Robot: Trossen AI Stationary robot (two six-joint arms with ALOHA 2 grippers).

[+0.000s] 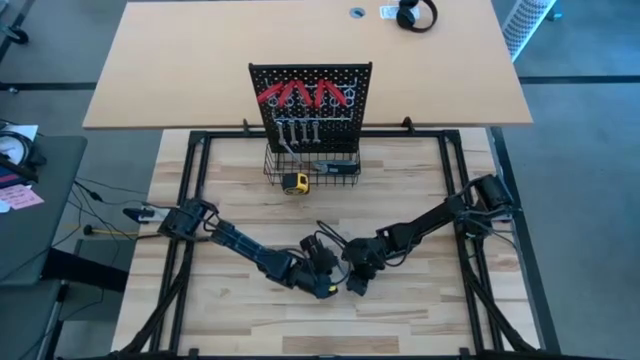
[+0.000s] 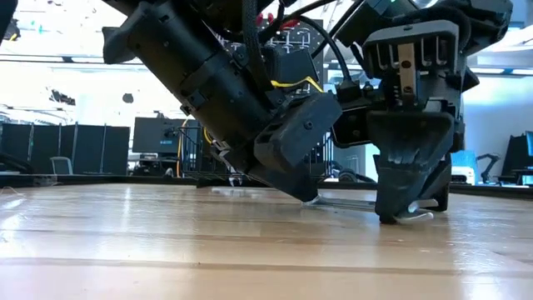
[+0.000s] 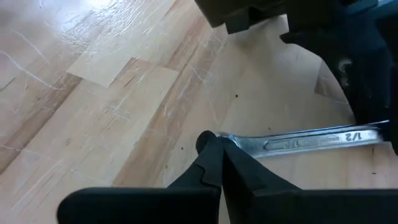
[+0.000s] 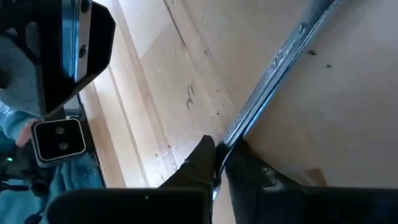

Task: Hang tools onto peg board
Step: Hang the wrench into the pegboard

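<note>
Lying flat on the near middle of the wooden table [image 1: 420, 230], a slim silver wrench [image 3: 311, 140] has a gripper at each end. The right gripper [image 4: 219, 163] has its jaws closed on one end of the wrench, while the left gripper [image 3: 219, 146] meets the other end with jaws fully shut, and whether they actually pinch it I cannot tell. Farther back stands the peg board [image 1: 311, 105], red pliers [image 1: 300, 96] and wrenches [image 1: 298, 130] already hanging, wire basket [image 1: 312, 167] at its base.

Overhead camera angled down, table-level camera close and level, both wrist cameras tight on the same wrench [image 3: 311, 140].
</note>
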